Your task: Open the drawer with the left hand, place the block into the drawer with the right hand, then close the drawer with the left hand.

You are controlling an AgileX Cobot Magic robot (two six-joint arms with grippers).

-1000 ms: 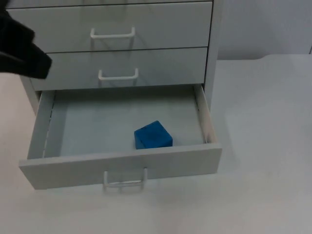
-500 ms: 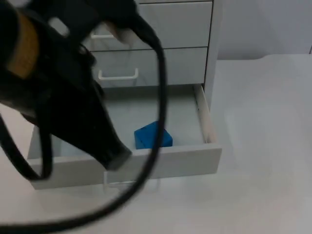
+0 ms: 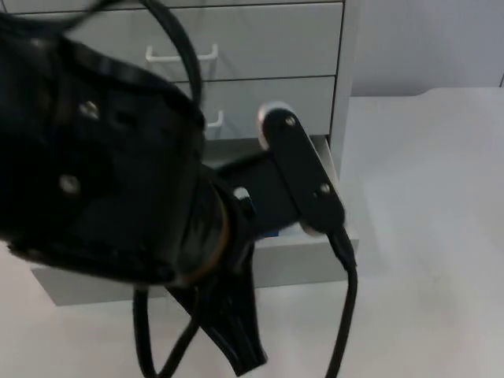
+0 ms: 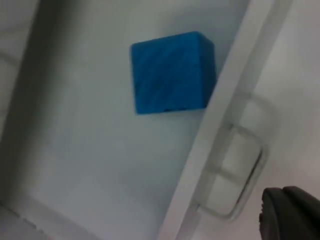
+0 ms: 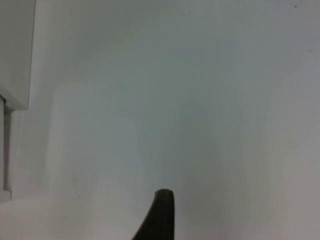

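Top view, hidden: the left arm (image 3: 118, 189) bulked across most of the cabinet (image 3: 315, 47) and the open bottom drawer (image 3: 315, 260); the drawer's inside, its handle and nearly all of the block were covered.
Top view, block: a thin blue sliver (image 3: 272, 232) showed under the arm's link, just behind the drawer front.
Top view, left end effector: a dark tapered tip (image 3: 240, 354) reached down past the drawer front over the desk (image 3: 425, 236); its fingers were together; cannot tell whether it held anything.
Top view, change: a second ago the drawer lay in plain sight with the block near its front wall and the arm only at the upper left corner; half a second ago the arm had swung over the drawer's left half; now it covered the drawer almost to its right side. Drawer as far out as before.
Left wrist view, block: blue block (image 4: 172, 72) lay on the drawer floor (image 4: 100, 160), one edge close against the inner face of the front wall (image 4: 220, 130).
Left wrist view, handle: white handle (image 4: 240, 175) seen on the outer side of the front wall, blurred.
Left wrist view, end effector: one black fingertip (image 4: 292, 215) stood just beyond the handle, not touching it; block well apart, on the wall's other side.
Right wrist view: right end effector waited over bare desk; one black fingertip (image 5: 160, 215) seen, cabinet corner (image 5: 15, 55) beside it. Grip state cannot be told.
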